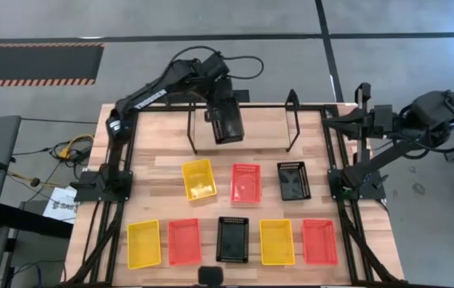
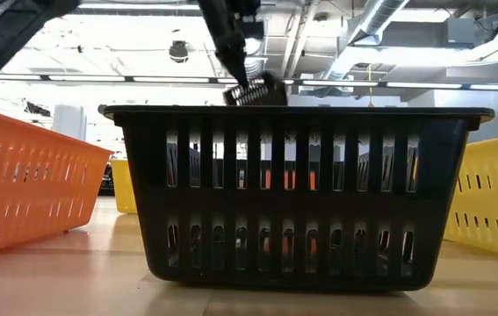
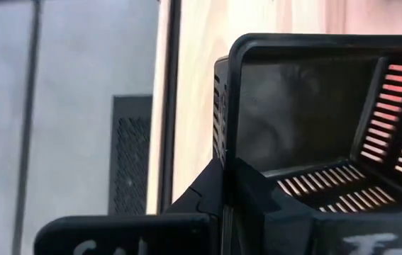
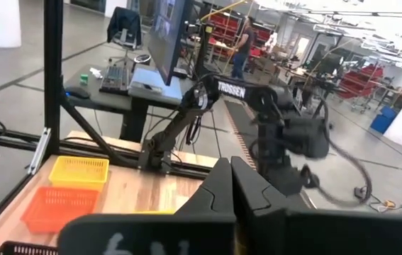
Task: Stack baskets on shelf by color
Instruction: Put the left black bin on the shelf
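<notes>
left fingers clamp black basket above shelf

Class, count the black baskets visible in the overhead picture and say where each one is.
3: one black basket held by the left gripper over the shelf, one at the middle row's right end, one centred in the front row.

Three yellow baskets, three red-orange baskets, three black baskets including the one carried above the table, nine baskets in all, one shelf, two robot arms, one table
</notes>
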`<state>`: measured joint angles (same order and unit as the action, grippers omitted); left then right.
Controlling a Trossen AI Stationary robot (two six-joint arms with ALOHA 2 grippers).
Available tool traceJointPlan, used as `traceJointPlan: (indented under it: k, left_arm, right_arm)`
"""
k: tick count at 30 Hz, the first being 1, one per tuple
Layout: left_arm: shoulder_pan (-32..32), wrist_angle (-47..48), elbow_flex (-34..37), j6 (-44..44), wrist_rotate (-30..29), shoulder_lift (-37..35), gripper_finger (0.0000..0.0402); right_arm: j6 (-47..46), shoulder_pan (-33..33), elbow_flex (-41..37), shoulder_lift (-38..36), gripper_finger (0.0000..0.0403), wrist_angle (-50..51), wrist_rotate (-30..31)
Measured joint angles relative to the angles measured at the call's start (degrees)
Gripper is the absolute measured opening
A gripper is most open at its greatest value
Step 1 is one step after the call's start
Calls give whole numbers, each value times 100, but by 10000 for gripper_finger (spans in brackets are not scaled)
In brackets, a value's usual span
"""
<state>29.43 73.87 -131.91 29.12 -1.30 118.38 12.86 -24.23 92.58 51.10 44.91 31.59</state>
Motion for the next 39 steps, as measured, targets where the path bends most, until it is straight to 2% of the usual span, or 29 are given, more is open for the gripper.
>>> traceJointPlan:
  k: [12, 18, 22, 39]
  left_arm:
    - [198, 618, 5, 52, -284, 915, 0]
    - [332, 631, 3, 106, -335, 934, 0]
    - [488, 963, 5, 89, -248, 934, 0]
    - [592, 746, 181, 358, -128, 956, 0]
  right_arm:
    - [-520, 0, -2, -152, 1, 603, -2]
    - [-599, 0, -2, -152, 1, 697, -9]
    - [-597, 0, -2, -153, 1, 719, -21]
    - [-580, 0, -7, -154, 1, 823, -24]
